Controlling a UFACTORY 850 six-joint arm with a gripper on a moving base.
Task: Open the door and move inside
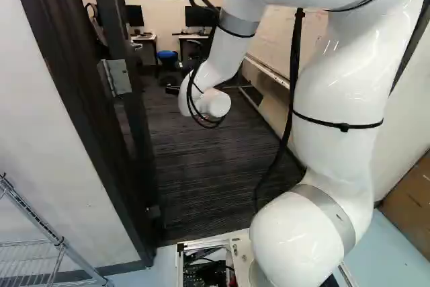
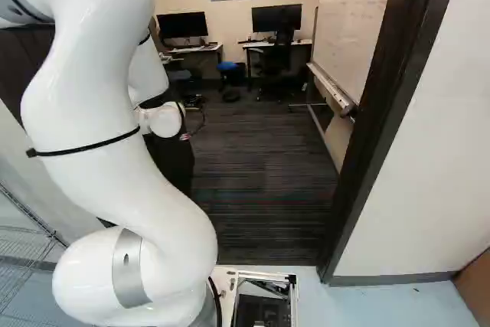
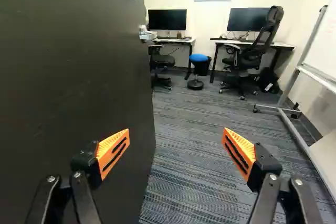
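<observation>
- One door, open into the room, right beside the pincer on its hinge side. Opening looks done; driving in is next, I'd judge.
- Biggest risk: drifting towards the panel. Nearer finger scrapes it, or the arm shoves it.
- Door could also swing back if nothing holds it; can't tell if anything does. It'd hit the wrist first.
- Slack cable could snag on the door handle or hinge as the base rolls.
- Far side, behind the pincer: base corner could clip the door frame if heading is off.
- Ahead of the pincer, opposite side from the door: whiteboard stand juts over the carpet; driving too wide catches its foot.
- Pincer: fingers spread wide, nothing between the pads.
- Arm: rises from its lowest joint, folds over high up, forearm dropping forward through the doorway, wrist low by the door.
</observation>
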